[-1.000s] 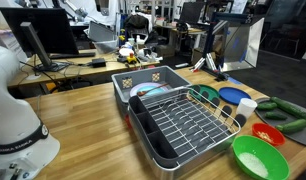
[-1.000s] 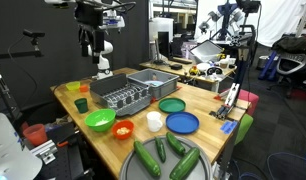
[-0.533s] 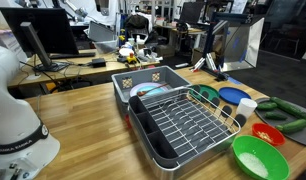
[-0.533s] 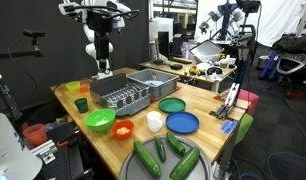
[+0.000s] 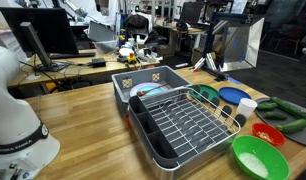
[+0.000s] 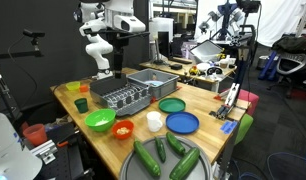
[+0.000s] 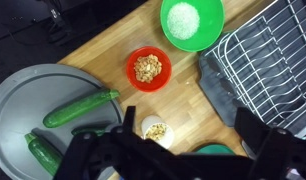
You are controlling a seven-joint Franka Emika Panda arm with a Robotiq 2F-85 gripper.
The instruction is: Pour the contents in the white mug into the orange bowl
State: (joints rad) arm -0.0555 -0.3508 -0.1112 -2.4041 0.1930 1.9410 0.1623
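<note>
- Moved lately?
- Yep, arm swung rightward across upper left in an exterior view. Wrist view: pincer spread wide, empty, white mug bottom centre, orange bowl just above it, apart.

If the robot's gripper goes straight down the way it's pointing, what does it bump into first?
Probably the small white cylindrical mug with pale bits inside. In the wrist view it lies between the fingers of the open gripper, though depth is unclear.

No readable text, labels, brands or numbers on anything in any view; resolution too low.
</note>
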